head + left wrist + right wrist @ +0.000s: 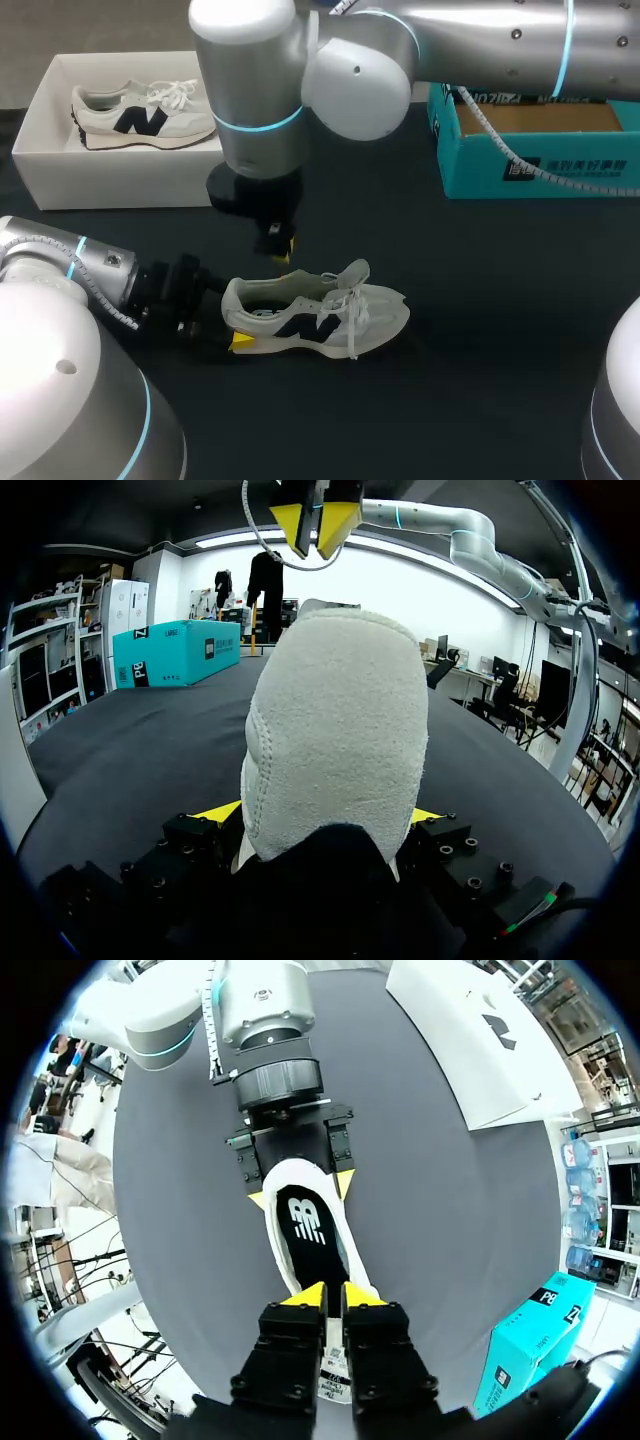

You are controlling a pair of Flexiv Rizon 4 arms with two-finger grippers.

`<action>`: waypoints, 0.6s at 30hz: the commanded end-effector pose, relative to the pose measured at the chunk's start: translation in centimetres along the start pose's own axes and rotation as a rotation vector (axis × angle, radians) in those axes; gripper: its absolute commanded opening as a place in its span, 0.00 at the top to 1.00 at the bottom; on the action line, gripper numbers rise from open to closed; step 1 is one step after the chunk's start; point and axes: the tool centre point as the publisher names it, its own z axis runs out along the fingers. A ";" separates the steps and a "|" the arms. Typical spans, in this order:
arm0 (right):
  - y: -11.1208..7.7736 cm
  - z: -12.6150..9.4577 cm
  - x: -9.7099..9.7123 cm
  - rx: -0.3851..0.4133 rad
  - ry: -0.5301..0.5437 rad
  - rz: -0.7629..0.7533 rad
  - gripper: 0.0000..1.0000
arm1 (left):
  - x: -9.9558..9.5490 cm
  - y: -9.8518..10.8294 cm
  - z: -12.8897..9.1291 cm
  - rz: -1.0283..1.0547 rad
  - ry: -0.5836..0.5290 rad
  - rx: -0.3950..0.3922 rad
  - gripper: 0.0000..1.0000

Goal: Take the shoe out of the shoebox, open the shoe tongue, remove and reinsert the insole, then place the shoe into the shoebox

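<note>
Black desk (480, 300) lies bare around the shoe (320, 315), which stands on its sole with the toe pointing away from the left hand (236, 325). That hand is clamped on the heel, a yellow fingertip on each side. The right hand (278, 245) hangs above the heel end of the shoe, apart from it and just beyond the left hand. Its fingers are drawn together with nothing between them. Its arm comes in from the right across the far part of the desk.

Ahead of the toe and on the near side of the shoe the desk is open up to its edges. The white shoebox (60, 180) stands at the far left edge, well apart from both hands, with another shoe (140, 115) inside. A teal box (520, 165) sits at the far right edge, also well apart.

The left wrist view shows only the pale back of the heel between its own fingers, with the right hand's tips above it; the shoe's opening is hidden there. The right wrist view looks straight down into that opening, where the black insole (308, 1225) lies in place, and it shows both left fingertips against the heel. The head view shows only one of them. The head view and the right wrist view show the tongue (355, 272), which stands up at the end of the shoe away from the left hand.
</note>
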 end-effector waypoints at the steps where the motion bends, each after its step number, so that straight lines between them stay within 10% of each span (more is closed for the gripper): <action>1: 0.1 0.0 0.0 0.002 0.000 0.000 1.00 | -0.1 0.1 0.2 -0.001 0.000 -0.002 1.00; 18: 1.2 4.6 1.4 -0.002 0.010 -0.034 1.00 | -0.1 0.1 0.2 -0.001 0.000 -0.002 1.00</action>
